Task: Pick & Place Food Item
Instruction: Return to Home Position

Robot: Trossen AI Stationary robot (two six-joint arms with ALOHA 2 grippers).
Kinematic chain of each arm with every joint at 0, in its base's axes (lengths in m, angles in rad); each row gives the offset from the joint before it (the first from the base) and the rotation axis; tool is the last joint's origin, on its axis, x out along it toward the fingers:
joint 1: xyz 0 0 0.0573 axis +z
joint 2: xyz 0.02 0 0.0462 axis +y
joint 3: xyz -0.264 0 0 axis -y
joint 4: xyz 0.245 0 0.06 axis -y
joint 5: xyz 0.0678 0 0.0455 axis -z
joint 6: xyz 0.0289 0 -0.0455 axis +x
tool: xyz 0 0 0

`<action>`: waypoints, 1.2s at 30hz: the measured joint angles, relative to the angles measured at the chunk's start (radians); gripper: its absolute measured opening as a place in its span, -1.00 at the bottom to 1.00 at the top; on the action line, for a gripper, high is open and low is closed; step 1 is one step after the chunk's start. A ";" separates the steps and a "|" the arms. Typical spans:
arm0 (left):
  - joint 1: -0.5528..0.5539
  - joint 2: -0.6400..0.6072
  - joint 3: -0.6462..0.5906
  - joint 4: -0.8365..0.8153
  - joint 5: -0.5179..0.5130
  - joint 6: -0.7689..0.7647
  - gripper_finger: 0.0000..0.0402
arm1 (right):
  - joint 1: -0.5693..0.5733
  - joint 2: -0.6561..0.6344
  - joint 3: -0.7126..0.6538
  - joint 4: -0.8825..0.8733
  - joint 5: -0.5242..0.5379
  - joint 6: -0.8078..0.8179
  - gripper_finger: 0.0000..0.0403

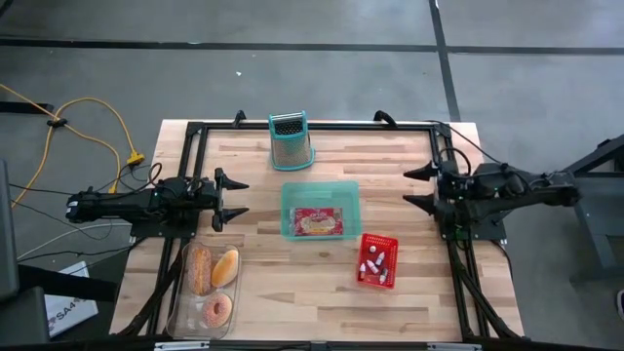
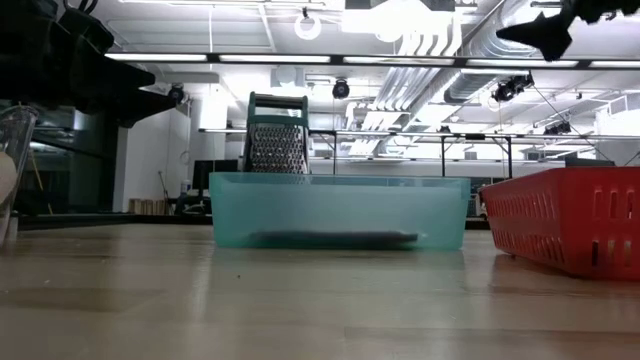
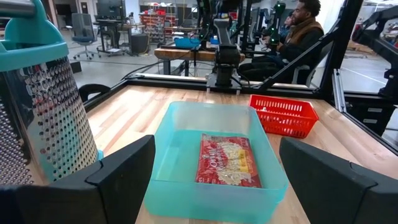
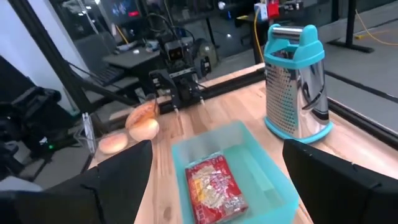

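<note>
A red food packet [image 1: 318, 221] lies flat on the floor of a teal bin [image 1: 289, 200] at the table's middle. In a clear tray [image 1: 185, 304] near the left front corner sit two bread rolls [image 1: 225, 266] and a pink donut [image 1: 217, 310]. My left gripper [image 1: 234, 198] stands open at the table's left edge, level, pointing at the bin. Opposite it, at the right edge, my right gripper [image 1: 409, 188] is open above the table, with nothing between its fingers. Both wrist views look over the packet [image 3: 227, 160] [image 4: 214, 190] in the bin.
A teal-handled metal grater [image 1: 291, 141] stands upright at the far edge, behind the bin. A red basket [image 1: 377, 260] with small white items sits right of the bin toward the near edge. A black frame [image 1: 322, 125] rims the table. A person [image 3: 305, 31] sits beyond the right side.
</note>
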 joint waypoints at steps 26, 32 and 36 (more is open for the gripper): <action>0.000 0.000 0.000 0.000 0.000 0.000 0.67 | 0.000 -0.285 -0.386 0.234 -0.004 0.051 0.74; 0.000 0.000 0.000 0.000 0.000 0.000 0.67 | 0.000 -0.290 -0.441 0.329 -0.008 0.052 0.74; 0.000 0.000 0.000 0.000 0.000 0.000 0.67 | 0.000 -0.290 -0.486 0.400 -0.012 0.052 0.74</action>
